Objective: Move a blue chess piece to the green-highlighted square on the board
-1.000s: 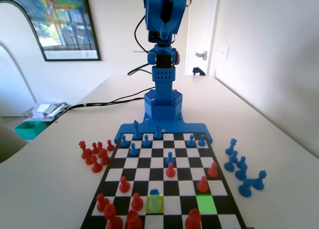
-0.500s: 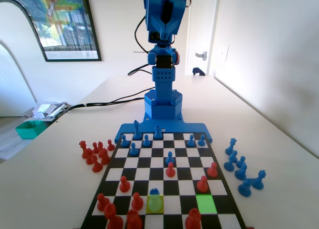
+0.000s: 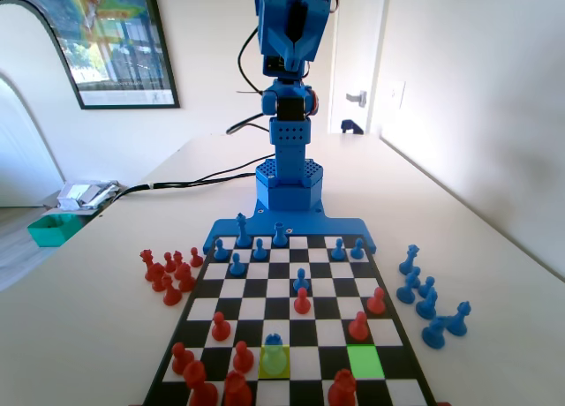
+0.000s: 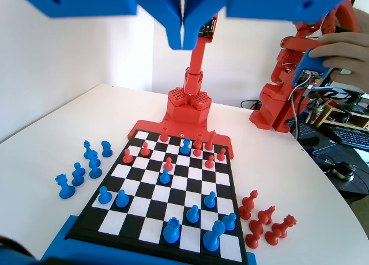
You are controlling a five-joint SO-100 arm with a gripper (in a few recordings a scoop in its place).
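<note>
The blue chess piece (image 3: 274, 351), a larger one with a crown-like top, stands on the paler yellow-green square in the board's (image 3: 340, 288) near rows in the fixed view. The green-highlighted square (image 3: 365, 362) lies three squares to its right with nothing on it. A red pawn (image 3: 358, 327) stands just behind that square. My gripper (image 3: 294, 44) is folded up high over the arm's base, far from the board. In the wrist view the gripper (image 4: 183, 31) hangs from the top edge, jaws pressed together and holding nothing. There the blue piece (image 4: 185, 145) stands among red pieces at the board's (image 4: 144, 205) far end.
Several red pieces (image 3: 169, 274) stand off the board on its left in the fixed view, and several blue pieces (image 3: 428, 296) on its right. More blue and red pieces are spread over the board. Cables run across the table behind the arm's base (image 3: 289, 190).
A pale shape at the fixed view's left edge has gone. The arm and the pieces have not moved.
</note>
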